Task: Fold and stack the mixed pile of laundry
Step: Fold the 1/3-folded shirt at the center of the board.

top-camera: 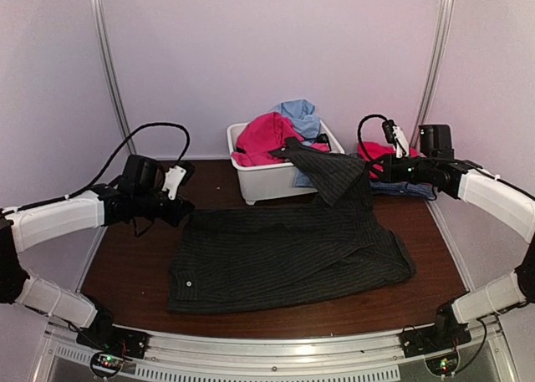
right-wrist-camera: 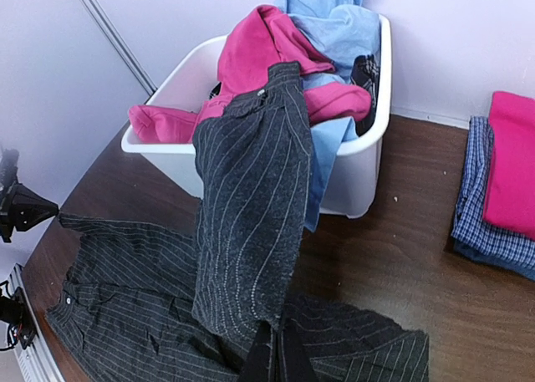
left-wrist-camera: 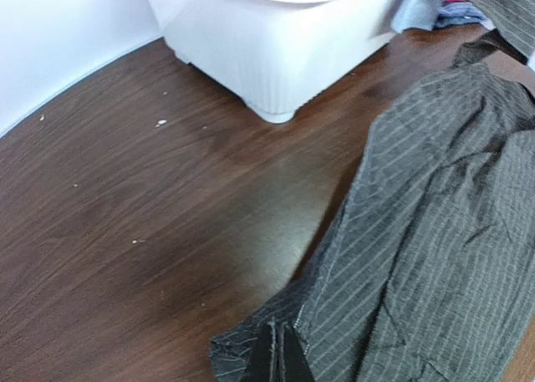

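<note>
Black with fine pale stripes, the pinstriped garment [top-camera: 284, 257] takes up most of the dark wooden table [top-camera: 125, 265], lying spread and rumpled across its middle. One flap of it is raised off the surface and points up toward the white tub [top-camera: 267, 181] standing at the back. The left pincer [left-wrist-camera: 276, 361] sits at the garment's left edge, its fingers together and clamped on a bunched bit of the striped cloth. The right pincer [right-wrist-camera: 272, 357] is likewise closed, gripping the raised flap, which stands up in front of its camera and hides part of the tub. Inside the tub a pink garment [top-camera: 263, 135] is heaped and spills over the rim, and a light blue garment [top-camera: 297, 114] is piled behind it and hangs down the tub's front outer wall. To the right of the tub, near the back wall, a blue checked shirt [right-wrist-camera: 485, 206] lies folded flat on the table with a folded pink piece [right-wrist-camera: 512, 165] resting on top of it. That small stack lies apart from the tub and from the striped cloth.
</note>
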Controlling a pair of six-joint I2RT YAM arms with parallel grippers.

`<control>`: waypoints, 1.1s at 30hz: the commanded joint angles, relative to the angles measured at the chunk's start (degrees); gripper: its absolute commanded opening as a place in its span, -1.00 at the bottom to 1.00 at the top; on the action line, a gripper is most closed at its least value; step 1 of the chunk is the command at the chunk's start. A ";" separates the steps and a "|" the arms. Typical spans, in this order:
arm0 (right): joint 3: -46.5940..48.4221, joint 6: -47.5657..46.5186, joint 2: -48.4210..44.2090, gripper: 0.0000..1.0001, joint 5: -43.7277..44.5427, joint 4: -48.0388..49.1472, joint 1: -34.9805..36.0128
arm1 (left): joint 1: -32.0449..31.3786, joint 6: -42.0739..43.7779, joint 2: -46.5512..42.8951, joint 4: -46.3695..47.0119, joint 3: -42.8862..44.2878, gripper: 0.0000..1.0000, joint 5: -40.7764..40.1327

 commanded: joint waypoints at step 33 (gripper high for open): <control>-22.27 13.55 -22.96 -1.00 7.43 -9.03 0.56 | -21.24 28.07 -12.48 -21.79 -6.09 -1.00 -5.90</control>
